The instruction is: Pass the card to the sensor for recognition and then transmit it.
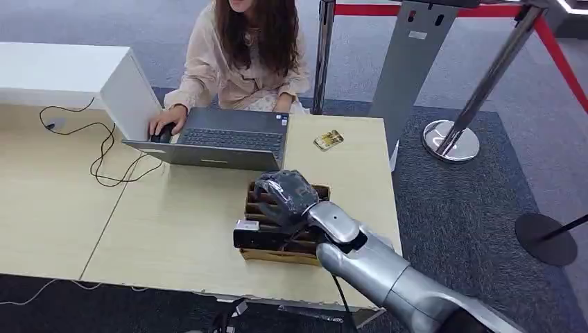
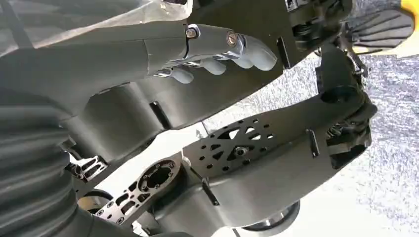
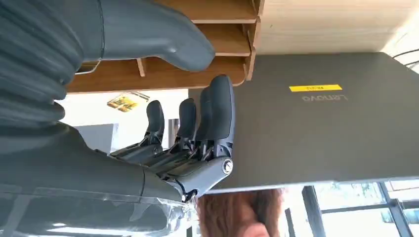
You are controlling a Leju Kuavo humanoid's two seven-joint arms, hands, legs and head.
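Fingers (image 3: 217,106) of the right hand (image 1: 286,195) stand half curled and apart with nothing between them, hovering above the wooden slotted box (image 1: 258,208) in the lower centre of the head view. Fingers of the left hand (image 2: 217,54) are curled loosely with nothing in them; that arm hangs by the robot's body.

Going from largest to smallest: a pale wooden table (image 1: 173,229) fills the left and centre of the head view. A person (image 1: 243,55) sits at its far side, upper centre, one hand on a grey laptop (image 1: 222,142) in the middle of the frame. The slotted box sits just below the laptop, near the table's front edge. A dark flat device (image 1: 251,237), the robot's own wrist camera, is fixed to the right arm above the box. A small yellowish card (image 1: 329,140) lies flat on the table, right of the laptop and well apart from the hand.

Judging from this, the task is at its opening: nothing is picked up yet. The next move calls for closing on a card, either from the box slots or the table; I cannot tell whether the slots hold cards.
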